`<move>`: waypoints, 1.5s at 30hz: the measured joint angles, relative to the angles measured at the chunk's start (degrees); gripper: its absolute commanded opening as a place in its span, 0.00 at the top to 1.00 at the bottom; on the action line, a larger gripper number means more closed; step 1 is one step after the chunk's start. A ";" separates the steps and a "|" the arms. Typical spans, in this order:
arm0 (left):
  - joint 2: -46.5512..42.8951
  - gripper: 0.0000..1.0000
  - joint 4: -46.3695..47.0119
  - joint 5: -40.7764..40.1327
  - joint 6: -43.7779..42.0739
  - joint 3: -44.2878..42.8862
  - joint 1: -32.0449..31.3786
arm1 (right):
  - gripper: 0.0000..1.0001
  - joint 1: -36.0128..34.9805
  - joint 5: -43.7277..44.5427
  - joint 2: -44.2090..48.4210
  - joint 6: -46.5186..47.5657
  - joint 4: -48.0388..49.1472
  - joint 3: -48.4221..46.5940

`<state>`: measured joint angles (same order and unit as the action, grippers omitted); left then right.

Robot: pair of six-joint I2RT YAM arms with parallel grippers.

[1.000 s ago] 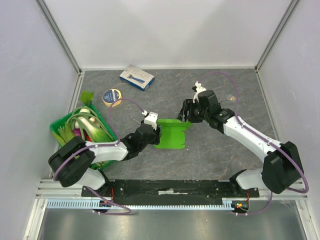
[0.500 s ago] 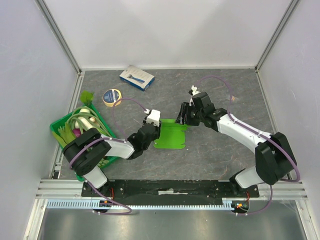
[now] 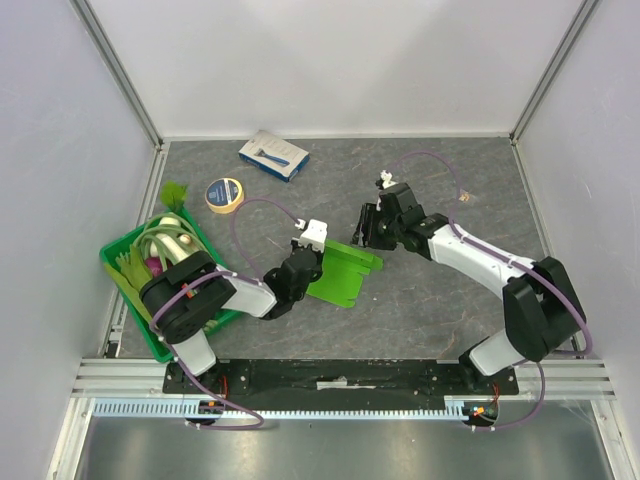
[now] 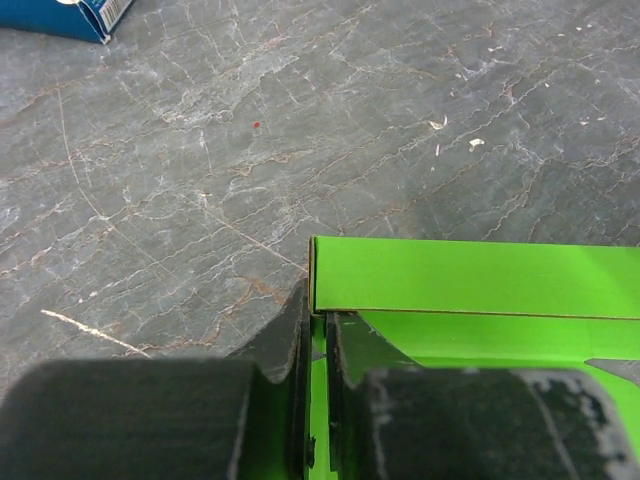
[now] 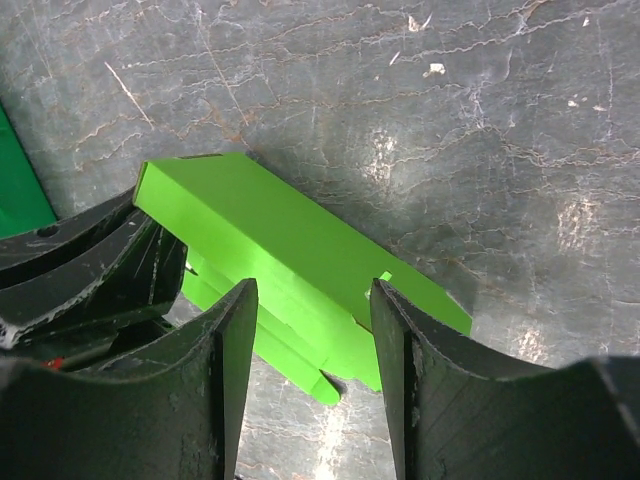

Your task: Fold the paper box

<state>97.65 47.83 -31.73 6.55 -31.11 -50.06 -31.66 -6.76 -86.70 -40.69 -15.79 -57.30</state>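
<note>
The paper box [image 3: 342, 277] is lying near the middle of the top picture on the grey table [image 3: 440, 180]. Part of it is folding up while the rest is lying flat. The left claw [image 3: 313, 266] is reaching in from the lower left and pinching the left edge of the box. In the left wrist picture its two dark fingers [image 4: 290, 340] are sitting at the bottom of the frame, pressed almost together, with a thin strip of green card between them. The fingers are blurry there, and the box is running off the right side, so its far end is cut off. The right claw [image 3: 366, 232] is coming in from the right and hanging over the top edge of the box. In the right wrist picture its fingers [image 5: 235, 380] are spread wide, with the box showing in the gap below them. I cannot tell if they are touching the card. They are hiding the near end of the box, and the other claw is covering its left corner. A crate [image 3: 125, 272] of vegetables is sitting at the left, partly hidden by the left arm. A tape roll [image 3: 224, 193] and a flat carton [image 3: 273, 154] are lying at the upper left, well apart from the box.
</note>
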 measured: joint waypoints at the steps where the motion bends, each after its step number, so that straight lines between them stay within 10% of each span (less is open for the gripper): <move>1: 0.13 0.98 0.44 -0.52 -0.33 0.00 -0.28 | 0.46 -0.09 0.22 -0.26 0.00 -0.02 -0.13; 45: 1.95 0.98 -0.79 -14.95 1.44 -1.95 -3.41 | 0.48 -0.81 4.07 3.28 -7.61 7.87 7.58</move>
<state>99.59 47.05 -46.68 7.99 -33.06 -53.47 -32.47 -2.70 -83.42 -48.29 -7.92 -49.71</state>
